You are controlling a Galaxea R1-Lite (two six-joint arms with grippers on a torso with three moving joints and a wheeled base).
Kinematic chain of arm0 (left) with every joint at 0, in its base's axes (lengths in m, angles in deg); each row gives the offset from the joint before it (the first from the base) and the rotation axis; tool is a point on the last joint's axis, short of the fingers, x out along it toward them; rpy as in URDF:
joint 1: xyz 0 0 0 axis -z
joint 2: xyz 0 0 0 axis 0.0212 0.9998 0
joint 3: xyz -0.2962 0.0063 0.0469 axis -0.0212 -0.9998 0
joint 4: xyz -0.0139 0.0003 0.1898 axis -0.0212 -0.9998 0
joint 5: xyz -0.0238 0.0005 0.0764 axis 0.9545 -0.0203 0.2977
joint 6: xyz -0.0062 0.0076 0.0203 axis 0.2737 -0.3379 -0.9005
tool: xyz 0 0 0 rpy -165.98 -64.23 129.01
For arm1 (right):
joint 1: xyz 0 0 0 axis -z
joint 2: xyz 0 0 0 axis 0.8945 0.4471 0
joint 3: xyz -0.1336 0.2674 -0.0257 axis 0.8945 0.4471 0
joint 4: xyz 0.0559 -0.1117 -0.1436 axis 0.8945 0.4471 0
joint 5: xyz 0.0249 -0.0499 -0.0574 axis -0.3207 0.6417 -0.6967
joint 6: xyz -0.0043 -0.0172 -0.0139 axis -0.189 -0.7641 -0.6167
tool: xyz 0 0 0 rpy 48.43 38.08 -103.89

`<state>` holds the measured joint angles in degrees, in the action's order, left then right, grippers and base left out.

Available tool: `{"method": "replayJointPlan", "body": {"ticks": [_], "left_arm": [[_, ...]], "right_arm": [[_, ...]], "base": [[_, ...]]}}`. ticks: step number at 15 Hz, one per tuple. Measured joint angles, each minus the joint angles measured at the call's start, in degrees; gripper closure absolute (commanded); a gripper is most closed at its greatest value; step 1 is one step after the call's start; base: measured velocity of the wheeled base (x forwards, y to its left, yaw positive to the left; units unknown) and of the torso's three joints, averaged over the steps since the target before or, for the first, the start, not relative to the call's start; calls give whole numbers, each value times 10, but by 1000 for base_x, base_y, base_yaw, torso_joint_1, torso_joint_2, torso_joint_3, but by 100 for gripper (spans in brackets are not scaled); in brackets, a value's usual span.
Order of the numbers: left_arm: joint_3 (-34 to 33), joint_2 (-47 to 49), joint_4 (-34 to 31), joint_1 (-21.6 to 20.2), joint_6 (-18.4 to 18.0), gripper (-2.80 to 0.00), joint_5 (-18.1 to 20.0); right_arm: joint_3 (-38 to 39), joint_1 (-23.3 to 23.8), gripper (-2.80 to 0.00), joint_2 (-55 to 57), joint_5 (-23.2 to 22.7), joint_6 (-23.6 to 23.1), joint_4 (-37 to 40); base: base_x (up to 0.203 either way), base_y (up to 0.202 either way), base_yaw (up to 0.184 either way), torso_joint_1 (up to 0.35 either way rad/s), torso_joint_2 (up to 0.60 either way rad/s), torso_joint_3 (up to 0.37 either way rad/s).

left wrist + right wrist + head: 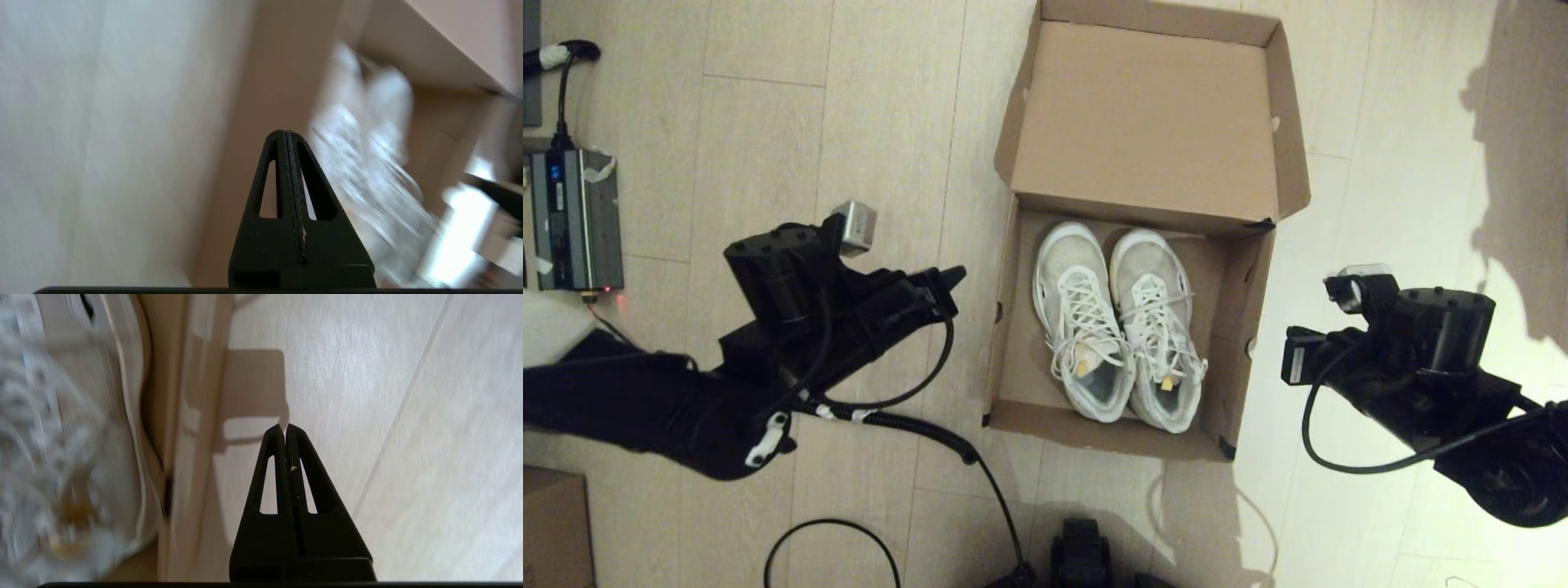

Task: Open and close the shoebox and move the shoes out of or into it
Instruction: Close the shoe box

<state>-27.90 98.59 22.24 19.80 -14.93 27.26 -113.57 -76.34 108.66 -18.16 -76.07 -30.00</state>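
The brown shoebox [1005, 343] stands open on the floor, its lid [1143, 114] folded back on the far side. Both white sneakers [1123, 327] lie side by side inside, toes toward the lid. My left gripper [956, 278] hovers left of the box, shut and empty, pointing at its left wall. In the left wrist view the shut gripper [284, 132] faces the box wall [261, 81] and the blurred shoes [367, 143]. My right gripper [1290, 355] hangs just right of the box. It is shut [284, 426] over bare floor, beside the box wall [192, 416] and a shoe [61, 437].
A grey power unit [576, 216] with a cable sits at the far left. Another cardboard box [551, 531] shows at the near left corner. Black cables [915, 425] loop across the floor in front of the shoebox, near the robot base [1082, 555].
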Motion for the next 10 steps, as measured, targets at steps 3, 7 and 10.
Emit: {"method": "replayJointPlan", "body": {"ticks": [3, 7, 10], "left_arm": [[100, 80, 4, -14, -22, 0, 0], [193, 155, 10, -10, -26, 0, -1], [217, 182, 6, 4, -27, 0, -2]], "right_arm": [[-80, 2, 0, 32, 12, -1, 26], [-124, 2, 0, 60, 22, -2, 35], [-133, -10, 0, 67, 16, -2, 40]], "base": [[0, 0, 0, 0, 0, 0], [0, 0, 0, 0, 0, 0], [0, 0, 0, 0, 0, 0]]}}
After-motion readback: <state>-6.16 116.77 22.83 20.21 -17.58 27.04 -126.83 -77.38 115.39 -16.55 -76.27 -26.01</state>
